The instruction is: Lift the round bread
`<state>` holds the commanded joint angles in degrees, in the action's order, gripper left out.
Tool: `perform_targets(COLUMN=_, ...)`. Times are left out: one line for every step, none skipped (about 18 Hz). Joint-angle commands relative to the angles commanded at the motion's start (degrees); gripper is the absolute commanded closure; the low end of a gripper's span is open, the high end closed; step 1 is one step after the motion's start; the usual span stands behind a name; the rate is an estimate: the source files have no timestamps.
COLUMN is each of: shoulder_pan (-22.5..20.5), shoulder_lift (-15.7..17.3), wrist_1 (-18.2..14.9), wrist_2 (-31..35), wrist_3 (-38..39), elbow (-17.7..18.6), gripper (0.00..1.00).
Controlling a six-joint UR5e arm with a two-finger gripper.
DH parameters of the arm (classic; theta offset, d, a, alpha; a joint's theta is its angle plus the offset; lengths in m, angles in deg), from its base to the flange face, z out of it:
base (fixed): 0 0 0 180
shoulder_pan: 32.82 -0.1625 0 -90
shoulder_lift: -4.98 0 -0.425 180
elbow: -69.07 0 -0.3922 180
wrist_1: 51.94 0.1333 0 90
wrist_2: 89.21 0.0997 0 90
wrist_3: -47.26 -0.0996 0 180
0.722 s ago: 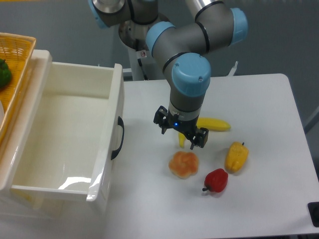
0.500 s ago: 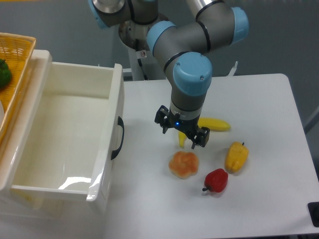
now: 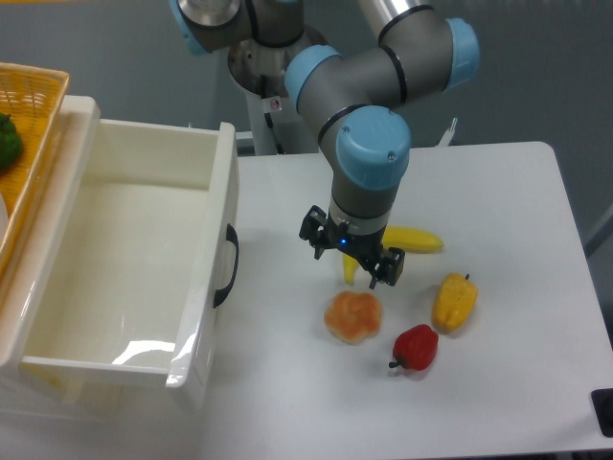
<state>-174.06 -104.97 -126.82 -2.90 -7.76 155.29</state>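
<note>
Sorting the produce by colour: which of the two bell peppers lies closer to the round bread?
The red bell pepper, just right of the round bread. The yellow bell pepper lies farther right, beyond it.

— How is the arm posed?
— It reaches in from twelve o'clock, wrist pointing straight down.
— And the gripper (image 3: 351, 255)?
— Its two fingers are spread apart, holding nothing.
</note>
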Motion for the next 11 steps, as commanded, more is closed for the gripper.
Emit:
perform_targets(shoulder_pan=-0.1, shoulder_lift=-0.3, wrist_1=0.0, wrist_2=0.0, wrist_3=0.1, elbow=0.1, gripper=0.0)
perform_targets(shoulder_pan=-0.1, shoulder_lift=-0.3, wrist_1=0.2, wrist_2=0.0, wrist_3=0.1, elbow=0.5, gripper=0.0)
perform_targets(shoulder_pan=-0.1, shoulder_lift=-0.3, wrist_1=1.0, wrist_2=0.0, wrist_3=0.2, elbow=0.9, gripper=0.0)
perform_targets(shoulder_pan=-0.1, shoulder_lift=-0.3, wrist_1=2.4, wrist_2=0.1, wrist_3=0.3, elbow=1.6, gripper=0.0)
perform_targets(shoulder_pan=-0.1, shoulder_lift=-0.3, wrist_1=3.7, wrist_2=0.1, wrist_3=1.0, elbow=2.3, gripper=0.0)
perform_targets(shoulder_pan=-0.1, shoulder_lift=-0.3, wrist_1=4.6, wrist_2=0.1, wrist_3=1.4, elbow=2.9, gripper=0.0)
perform_targets(shoulder_pan=0.0, shoulder_lift=-0.4, wrist_1=5.2, wrist_2=0.1, wrist_3=1.6, elbow=3.4, gripper=0.0)
perform_targets(shoulder_pan=0.0, shoulder_lift=-0.4, wrist_1=5.3, wrist_2=0.1, wrist_3=1.6, elbow=3.5, gripper=0.0)
perform_targets(shoulder_pan=0.0, shoulder_lift=-0.8, wrist_1=5.3, wrist_2=0.1, wrist_3=1.6, elbow=3.5, gripper=0.0)
perform_targets(shoulder_pan=0.0, shoulder_lift=-1.2, wrist_1=5.4, wrist_2=0.1, wrist_3=1.5, elbow=3.5, gripper=0.0)
perform_targets(shoulder_pan=-0.1, shoulder_lift=-1.9, wrist_1=5.5, wrist_2=0.2, wrist_3=1.5, elbow=3.4, gripper=0.0)
